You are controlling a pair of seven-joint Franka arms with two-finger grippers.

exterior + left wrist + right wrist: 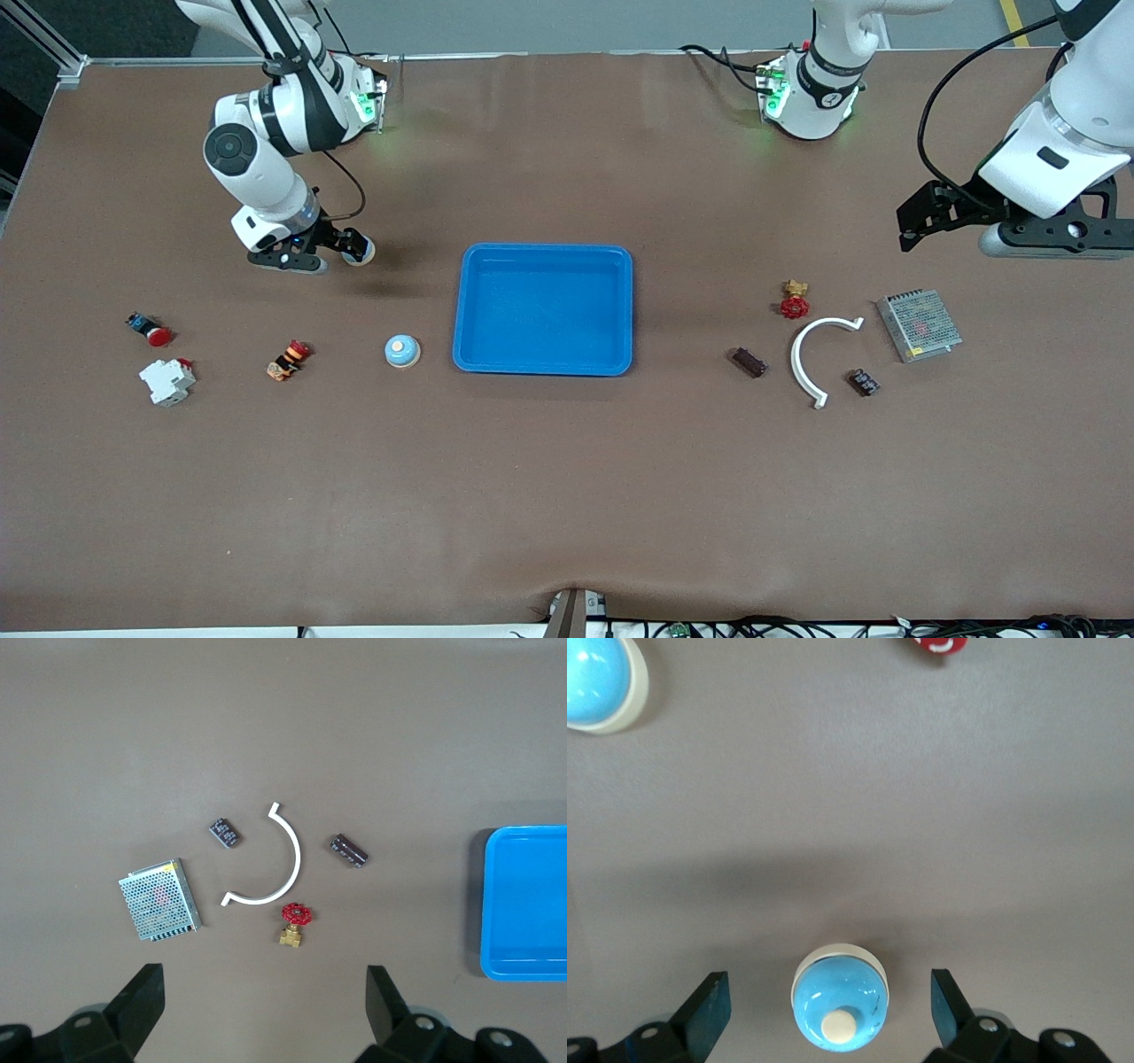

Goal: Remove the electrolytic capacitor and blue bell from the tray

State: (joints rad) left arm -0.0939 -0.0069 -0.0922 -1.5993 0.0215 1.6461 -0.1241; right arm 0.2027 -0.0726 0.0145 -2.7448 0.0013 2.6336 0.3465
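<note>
Tray [542, 363] sits bare in mid-table, nothing in it, but the bell under the right gripper is still to be picked up. Right gripper [319, 251] is low at the table toward the right arm's end, jaws wide, with a bell [840, 1008] standing on the table below the fingers and touched by neither: not yet gripped. Another bell [402, 351] sits just beside the tray, nearer the camera, and which is the task's own is hard to say. Left gripper [263, 1010] hovers spread and empty over the table at the left arm's end. Below it lie a brown capacitor [349, 851], a white arc [282, 859], a valve [293, 923] and a small dark block [224, 832] too small to identify. Next call, I'd judge: lower the right gripper over the bell and close on it. Both arms' upper links run out of shot.
</note>
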